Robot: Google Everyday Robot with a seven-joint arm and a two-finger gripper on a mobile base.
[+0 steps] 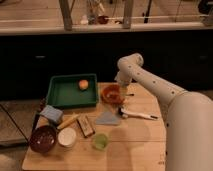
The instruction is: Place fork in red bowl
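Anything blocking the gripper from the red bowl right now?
Nothing visible. The gripper hangs right at the red bowl's right rim, with no object between them. The fork itself cannot be made out.

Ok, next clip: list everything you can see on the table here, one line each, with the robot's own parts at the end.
red bowl: one, orange-red, back middle of the table, right of the tray
green tray: one, green, back left
orange fruit: one, orange, inside the tray, back right corner
maroon bowl: one, dark maroon, front left
white bowl: one, white, just right of the maroon bowl
green cup: one, light green, front middle
blue sponge: one, blue, in front of the tray
grey cloth: one, grey, table centre
utensil: one, dark head and white handle, right of the cloth
table: one, light wood
hand: one, open, at the red bowl's right rim
arm: one, white, reaching in from the right
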